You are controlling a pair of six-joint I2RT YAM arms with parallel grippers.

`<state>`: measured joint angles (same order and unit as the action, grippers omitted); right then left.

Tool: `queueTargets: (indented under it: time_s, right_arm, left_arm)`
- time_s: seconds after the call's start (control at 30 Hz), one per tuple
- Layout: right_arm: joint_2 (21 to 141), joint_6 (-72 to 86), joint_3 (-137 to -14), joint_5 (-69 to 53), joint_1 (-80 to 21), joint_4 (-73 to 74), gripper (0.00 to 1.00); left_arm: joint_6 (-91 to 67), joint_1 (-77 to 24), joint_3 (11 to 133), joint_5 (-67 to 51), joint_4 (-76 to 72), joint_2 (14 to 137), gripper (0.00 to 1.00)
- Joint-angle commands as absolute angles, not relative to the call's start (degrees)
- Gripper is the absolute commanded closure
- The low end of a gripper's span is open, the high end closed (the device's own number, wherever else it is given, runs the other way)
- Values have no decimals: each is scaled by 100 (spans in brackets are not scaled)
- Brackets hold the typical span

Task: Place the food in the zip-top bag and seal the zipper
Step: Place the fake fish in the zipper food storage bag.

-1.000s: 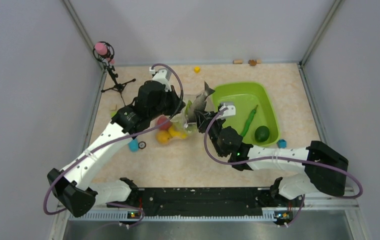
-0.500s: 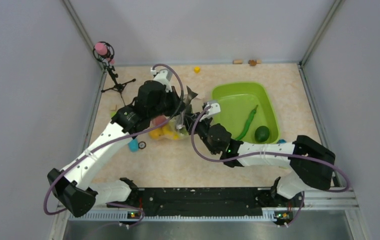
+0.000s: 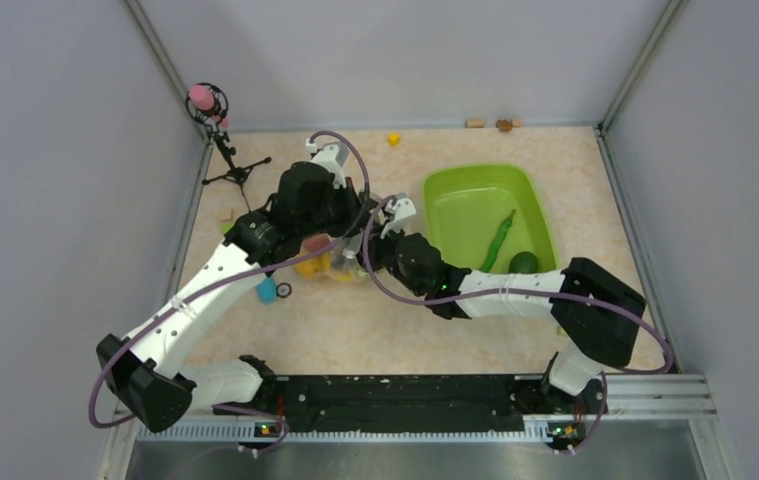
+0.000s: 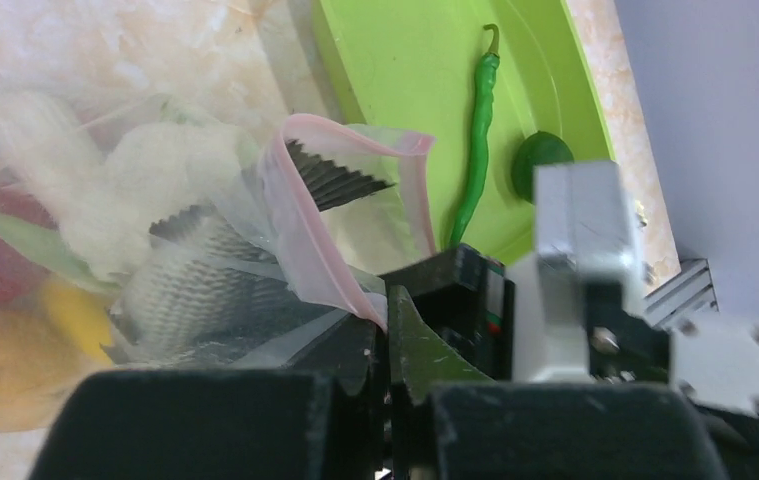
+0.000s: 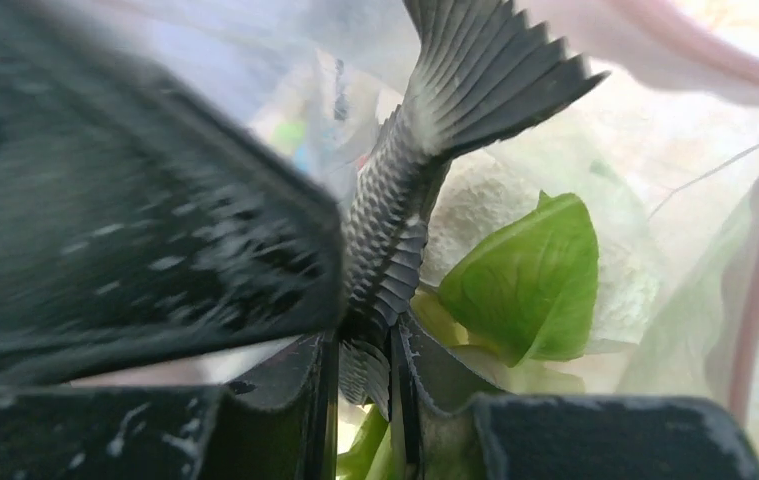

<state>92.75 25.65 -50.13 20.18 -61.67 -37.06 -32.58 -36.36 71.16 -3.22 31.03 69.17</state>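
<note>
Grey ribbed toy fish [image 5: 395, 230] sits clamped in right gripper [image 5: 365, 370], jaws narrow on its body, tail at the mouth of the zip-top bag [image 4: 385, 200]. Left gripper [image 4: 387, 345] pinches the pink zipper [image 4: 300, 225] lip, fully closed. Best: push deep w/o snagging crinkly film; hold mouth lifted. Beyond on bench [image 3: 355, 330], glossy lime tray [image 4: 395, 60] holds slim pepper [image 4: 477, 150] & round dark-green piece [image 4: 540, 160].

White links and black joints mark the left arm [image 3: 190, 305] and right arm [image 3: 510, 293], each trailing a looping purple cable [image 3: 366, 270].
</note>
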Motion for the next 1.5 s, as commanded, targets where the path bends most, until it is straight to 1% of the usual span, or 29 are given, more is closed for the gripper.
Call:
queueTargets:
  time_s: [0.0,0.3,0.37,0.43,0.47,0.5,0.53,0.57,0.6,0.77,0.97,1.03,1.13,1.2,1.27,1.3,1.37,1.47]
  right_arm:
    - [9615,3180,-5282,570,-6007,-2978,100]
    - [9702,2259,-5958,-602,-5840,-1244,100]
    - [9666,2147,-6145,-626,-5822,-794,100]
    - [9555,2128,-6161,-543,-5827,-684,99]
    - [9463,2127,-6141,-499,-5826,-675,94]
    - [9361,2130,-6138,-452,-5824,-670,85]
    - [9249,2143,-6127,-417,-5822,-656,73]
    - [9137,2153,-6127,-380,-5821,-642,67]
    - [9013,2163,-6118,-314,-5823,-616,64]
    - [8316,2260,-5968,226,-5827,-729,55]
    - [7538,2362,-5536,758,-5819,-1247,46]
    - [7291,2361,-5460,1024,-5823,-1269,41]
    - [6913,2363,-5307,1529,-5813,-1183,26]
    - [6591,2380,-5182,1957,-5800,-1049,12]
    - [6283,2452,-5065,2389,-5750,-791,3]
    - [6125,2444,-5029,2540,-5715,-703,1]
    - [5857,2469,-5006,2763,-5615,-339,1]
    - [5622,2763,-5064,3030,-5231,656,1]
  left_arm:
    - [-3251,-3666,7429,-793,2039,6833,100]
    - [-3138,-3666,7297,-482,2047,6684,100]
    - [-3121,-3664,7230,-426,2014,6647,100]
    - [-3116,-3670,7195,-351,2032,6624,100]
    - [-3106,-3665,7178,-282,2052,6607,100]
    - [-3107,-3664,7154,-206,2068,6596,100]
    - [-3111,-3660,7121,-102,2092,6580,100]
    - [-3111,-3662,7081,-67,2111,6556,100]
    - [-3111,-3661,7041,155,2124,6540,100]
    - [-3162,-3656,6811,519,2102,6431,100]
    - [-3156,-3656,6792,518,2082,6450,100]
    - [-3139,-3648,6764,555,2092,6409,100]
    - [-3120,-3641,6670,642,2050,6350,100]
    - [-3120,-3639,6594,683,1989,6322,100]
    - [-3099,-3627,6524,670,1934,6346,100]
    - [-3079,-3619,6508,656,1914,6360,100]
    - [-3048,-3600,6467,631,1872,6400,100]
    - [-2996,-3556,6397,443,1763,6463,100]
